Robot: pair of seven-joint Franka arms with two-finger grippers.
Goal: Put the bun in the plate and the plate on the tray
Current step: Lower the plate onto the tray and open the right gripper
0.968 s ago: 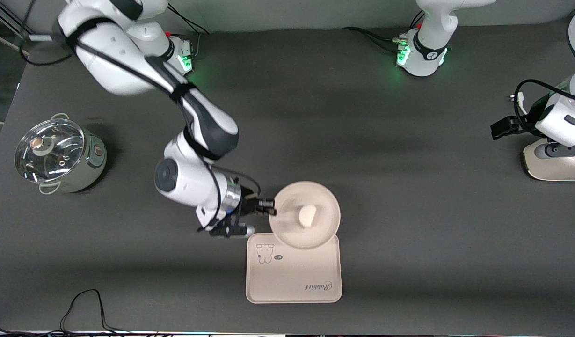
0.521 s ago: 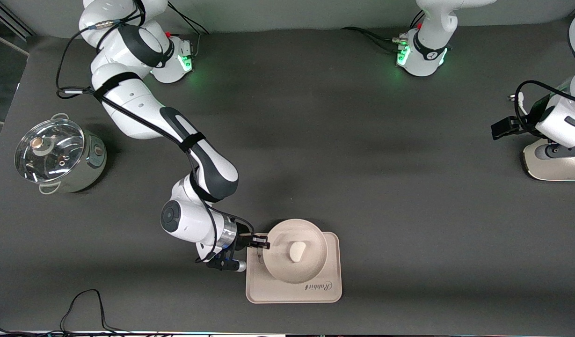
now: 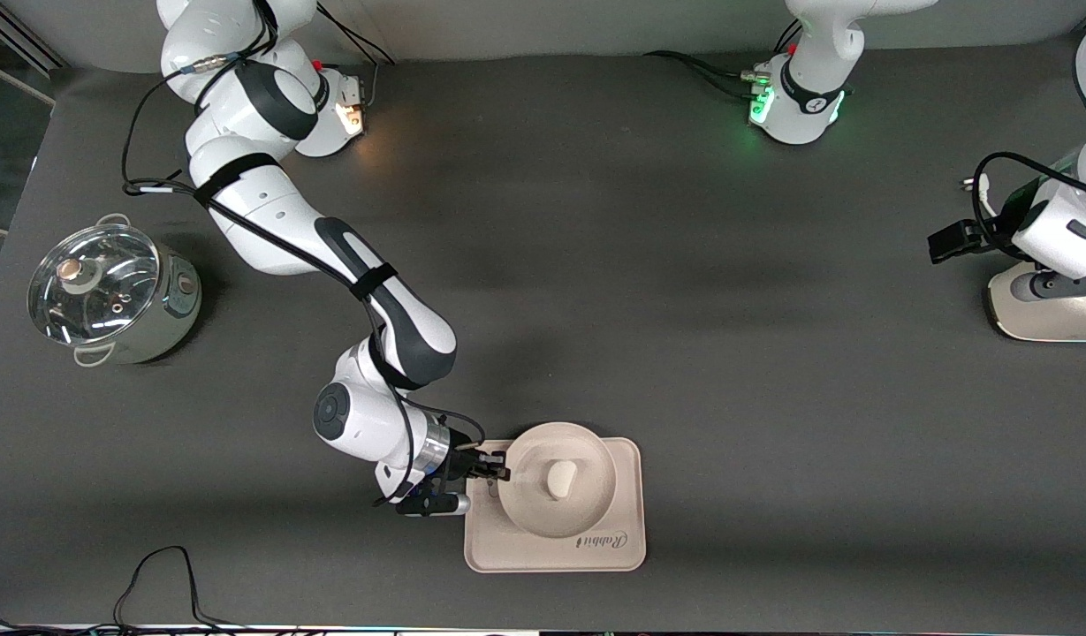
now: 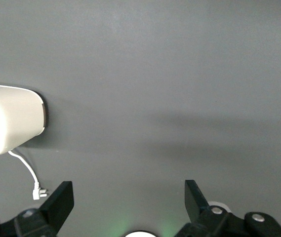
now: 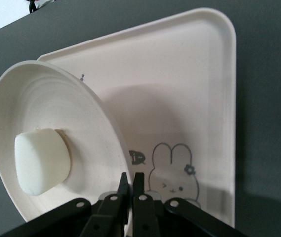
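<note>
Gripping the plate [image 3: 558,480] rim over the tray [image 3: 555,546], right pincer [image 3: 500,471] stays clamped.

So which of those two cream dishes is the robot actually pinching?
The round plate, the one carrying the bun. The right gripper is shut on its rim; the rectangular tray just lies beneath it.

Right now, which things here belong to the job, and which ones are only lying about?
For the job:
- bun, in the plate
- plate, over the tray
- tray
- right gripper, shut on the plate's rim

Lying about:
- lidded pot, beside the right arm
- white appliance, under the open left gripper
</note>
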